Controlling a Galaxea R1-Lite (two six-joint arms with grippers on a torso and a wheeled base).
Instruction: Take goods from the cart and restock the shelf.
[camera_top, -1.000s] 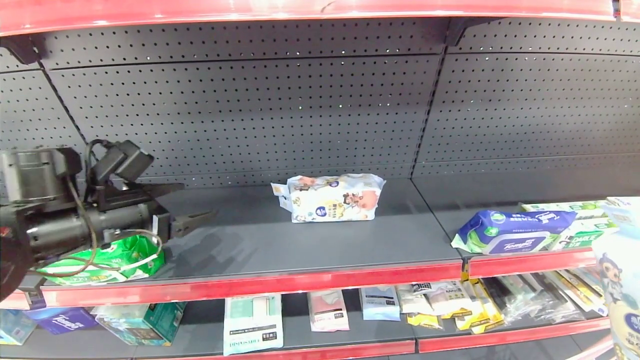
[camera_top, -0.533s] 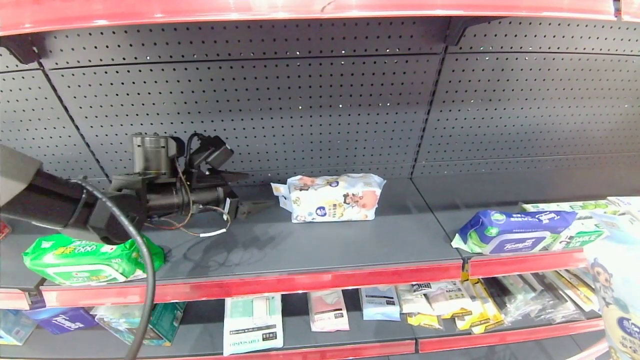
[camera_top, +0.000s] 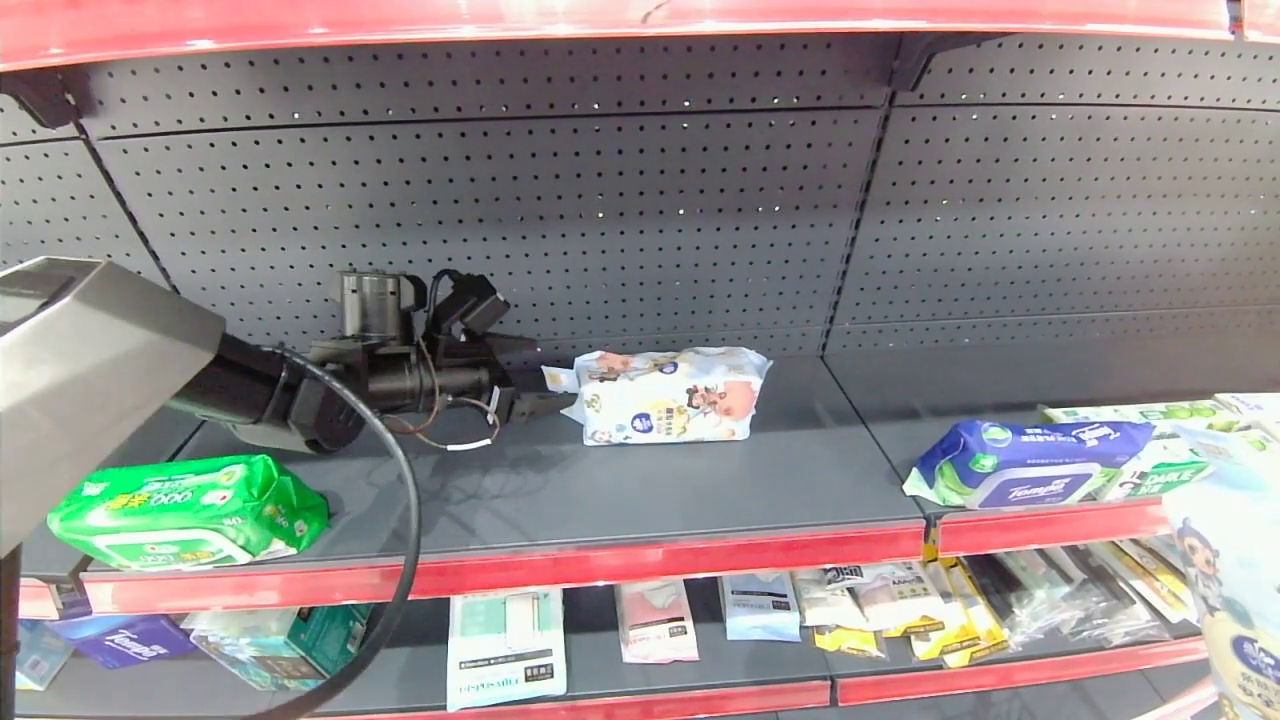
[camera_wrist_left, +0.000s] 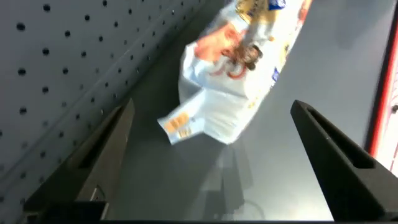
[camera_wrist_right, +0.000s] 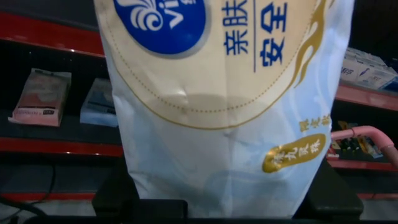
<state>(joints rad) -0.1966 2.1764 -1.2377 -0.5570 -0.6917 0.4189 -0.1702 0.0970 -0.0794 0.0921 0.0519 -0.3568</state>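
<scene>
Left wrist view: your left gripper (camera_wrist_left: 211, 109) is spread wide (holding nothing), so center the white pack (camera_wrist_left: 236, 74) before squeezing.

Green wipes pack (camera_top: 188, 510) lying left; blue wipes pack (camera_top: 1025, 462) right; pegboard (camera_top: 600, 220) behind.

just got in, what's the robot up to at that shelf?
It is restocking wipes. The left gripper is open over the shelf, right at the end of the cartoon-print wipes pack, which lies near the back, and is not closed on it. The right gripper is shut on a white and blue pack, held low at the right. A green wipes pack lies at the shelf's front left.
</scene>
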